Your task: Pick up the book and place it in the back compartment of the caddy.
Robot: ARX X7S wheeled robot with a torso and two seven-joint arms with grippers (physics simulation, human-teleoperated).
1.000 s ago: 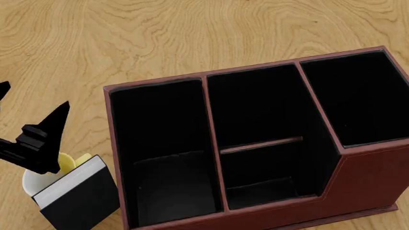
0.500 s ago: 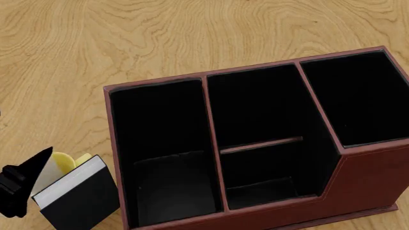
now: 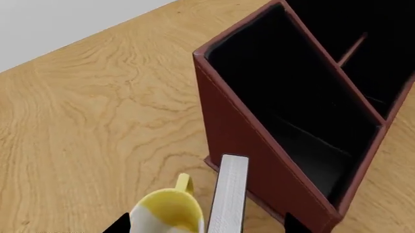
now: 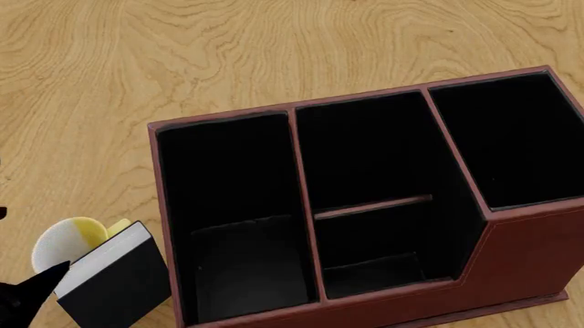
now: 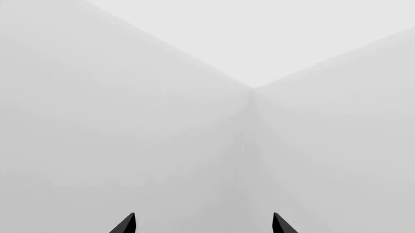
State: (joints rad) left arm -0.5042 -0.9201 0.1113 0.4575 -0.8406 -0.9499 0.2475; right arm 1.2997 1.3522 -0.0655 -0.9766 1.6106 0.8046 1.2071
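Note:
The black book [image 4: 114, 283] stands on edge with its pale page block up, just left of the reddish-brown caddy [image 4: 511, 263]. It also shows in the left wrist view [image 3: 230, 194], beside the caddy wall [image 3: 240, 131]. The back compartment [image 4: 379, 256] is the larger cell behind the thin crossbar. My left gripper [image 3: 206, 225] is open above the book and the mug, and holds nothing. One of its fingertips [image 4: 27, 295] shows at the head view's lower left. My right gripper [image 5: 202, 224] is open, empty, and faces blank grey walls.
A white-and-yellow mug [image 4: 65, 239] stands touching or nearly touching the book's left side; it also shows in the left wrist view [image 3: 167, 213]. The wooden table [image 4: 228, 55] stretches behind and left of the caddy. The table's far edge shows in the left wrist view.
My left gripper has moved down and toward the lower left corner of the head view, uncovering the mug. The book, mug and caddy have not moved.

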